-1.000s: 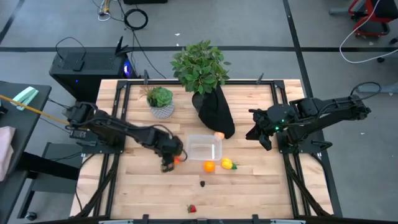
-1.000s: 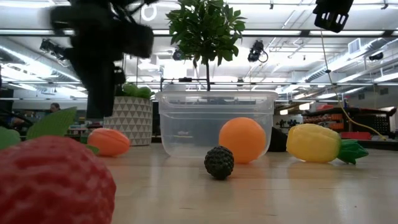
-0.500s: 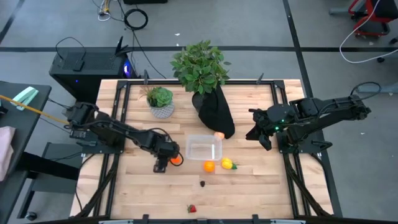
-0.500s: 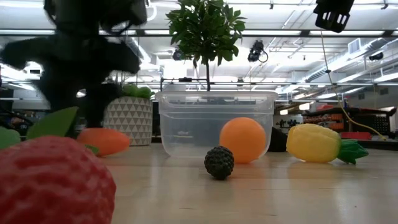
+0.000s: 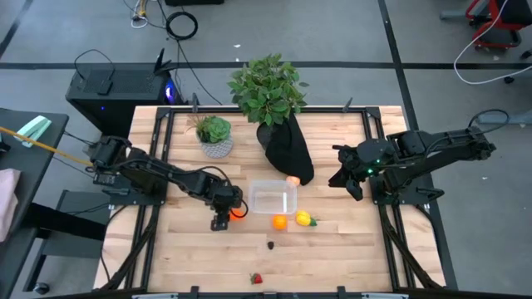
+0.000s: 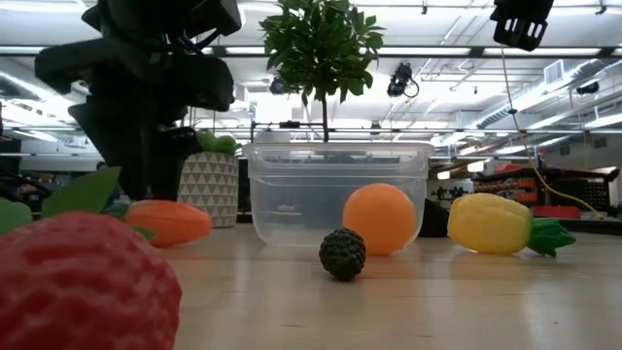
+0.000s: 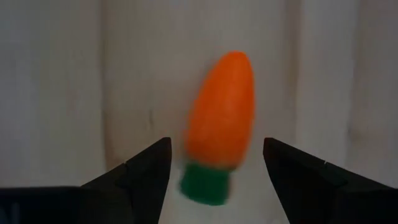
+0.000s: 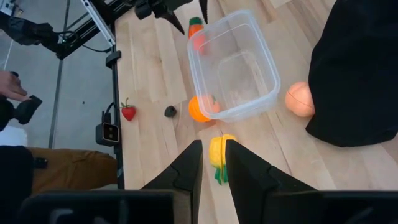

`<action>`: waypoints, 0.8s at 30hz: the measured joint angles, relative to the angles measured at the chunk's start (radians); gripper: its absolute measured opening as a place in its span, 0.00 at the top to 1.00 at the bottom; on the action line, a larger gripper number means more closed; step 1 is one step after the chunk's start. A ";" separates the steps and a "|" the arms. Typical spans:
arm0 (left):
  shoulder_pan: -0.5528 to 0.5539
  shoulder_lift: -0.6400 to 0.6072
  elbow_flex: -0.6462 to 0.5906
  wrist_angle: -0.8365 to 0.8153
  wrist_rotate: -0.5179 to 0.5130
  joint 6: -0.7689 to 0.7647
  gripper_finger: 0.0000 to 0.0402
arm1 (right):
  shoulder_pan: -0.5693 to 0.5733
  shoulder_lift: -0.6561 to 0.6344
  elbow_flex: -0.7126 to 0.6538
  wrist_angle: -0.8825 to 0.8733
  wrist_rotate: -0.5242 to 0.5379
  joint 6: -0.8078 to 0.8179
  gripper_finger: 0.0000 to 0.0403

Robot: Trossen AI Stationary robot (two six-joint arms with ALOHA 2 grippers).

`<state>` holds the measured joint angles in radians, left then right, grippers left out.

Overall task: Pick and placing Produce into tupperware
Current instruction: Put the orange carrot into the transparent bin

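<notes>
The orange carrot (image 5: 238,213) with its green top (image 7: 205,185) lies on the wood left of the clear tupperware (image 5: 273,199). My left gripper (image 7: 216,163) hangs over it, pointing down, open, one finger on each side of the green-top end with a gap on both sides. The orange (image 5: 280,222) and the yellow piece (image 5: 304,219) lie just near of the tupperware, and the peach ball (image 5: 293,179) lies at its far right corner. The dark piece (image 5: 271,245) and strawberry (image 5: 257,279) lie nearer the front edge. My right gripper (image 5: 336,179) waits raised at the right, its fingers (image 8: 193,163) a narrow slit apart, holding nothing.
A white patterned pot (image 5: 217,148) with a small plant stands at the far left. A big leafy plant (image 5: 268,87) stands in a black wrap (image 5: 288,149) just beyond the tupperware. A person's hand (image 8: 9,84) shows off the table. Bare wood lies along the front edge.
My left gripper has come down over the carrot and rolled a little at the wrist. The carrot has turned a little, and the other produce lies where it was.
</notes>
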<state>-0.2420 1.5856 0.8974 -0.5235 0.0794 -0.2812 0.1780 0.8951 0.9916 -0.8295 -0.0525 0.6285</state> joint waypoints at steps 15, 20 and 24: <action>-0.021 0.116 0.003 0.043 0.082 0.066 0.34 | 0.000 0.000 0.000 0.000 0.010 0.002 0.81; -0.025 0.128 0.004 0.052 0.081 0.064 0.37 | 0.000 0.000 0.000 0.000 0.011 0.004 0.81; -0.025 0.129 0.003 0.053 0.079 0.060 0.42 | 0.000 0.000 0.000 0.000 0.011 0.000 0.81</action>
<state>-0.2668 1.7149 0.9005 -0.4704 0.1589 -0.2209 0.1780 0.8950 0.9920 -0.8295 -0.0414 0.6289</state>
